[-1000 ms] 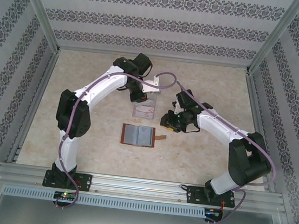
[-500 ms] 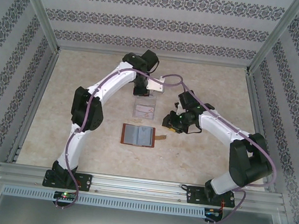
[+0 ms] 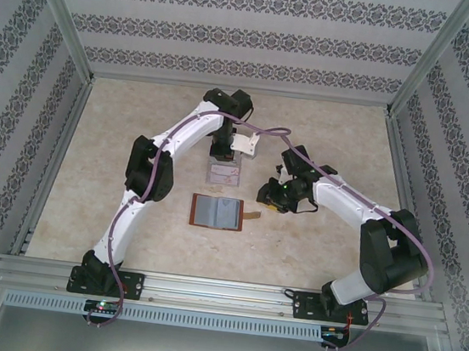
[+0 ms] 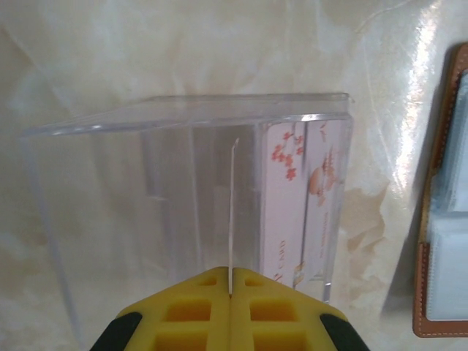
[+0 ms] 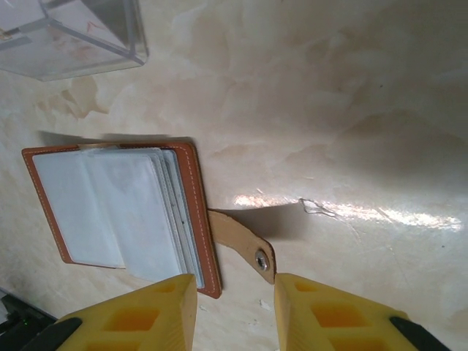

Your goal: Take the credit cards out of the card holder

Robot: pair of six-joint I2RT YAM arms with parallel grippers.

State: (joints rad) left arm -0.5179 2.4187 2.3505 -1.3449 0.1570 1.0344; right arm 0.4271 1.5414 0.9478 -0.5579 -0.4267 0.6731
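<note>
A pale marbled table [image 3: 117, 153] sits inside patterned walls [image 3: 234, 38]. The left gripper [image 4: 230, 284] is pressed together on a thin card [image 4: 232, 212] seen edge-on, held at the clear tray [image 4: 110, 219]. Flower-printed cards [image 4: 300, 197] stand against the tray's right side. The right gripper [image 5: 234, 311], jaws apart, hovers over the tab [image 5: 245, 245] of the open wallet [image 5: 124, 212], which lies near the tray.

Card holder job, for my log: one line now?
left gripper: shut on credit card over clear tray; right gripper: open by card holder tab
</note>
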